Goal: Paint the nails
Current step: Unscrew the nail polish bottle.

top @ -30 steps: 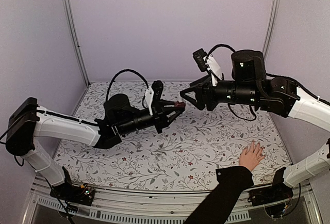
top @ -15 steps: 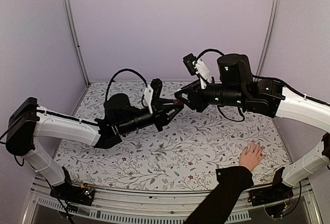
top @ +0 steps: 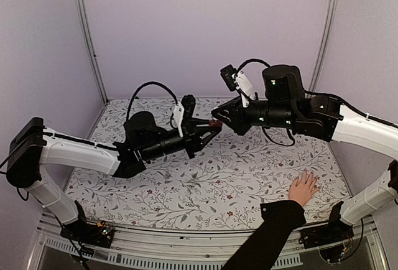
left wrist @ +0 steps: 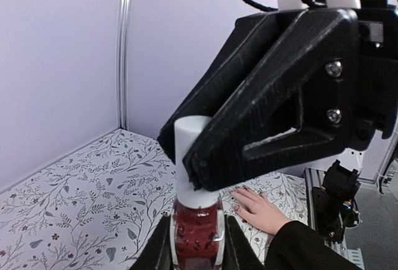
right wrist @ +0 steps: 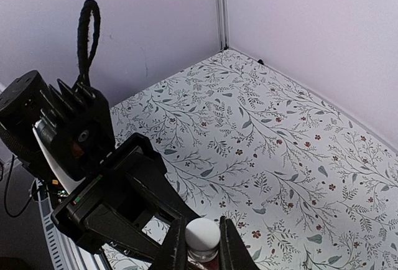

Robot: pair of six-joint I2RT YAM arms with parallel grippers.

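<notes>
Top external: nails (top: pixel 310 175) well apart from both jaws

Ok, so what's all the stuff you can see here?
Nail polish bottle: one, dark red with a white cap, held up in mid-air.
Table: one, white with leafy flower print, under everything.
Walls: three, pale purple, around the table.
Robot arms: two, black and white, from left and right.
Left hand: black, shut on the bottle's body.
Right hand: black, shut on the cap.
Person's hand: one, light skin, black sleeve, flat on the table, near right.
</notes>
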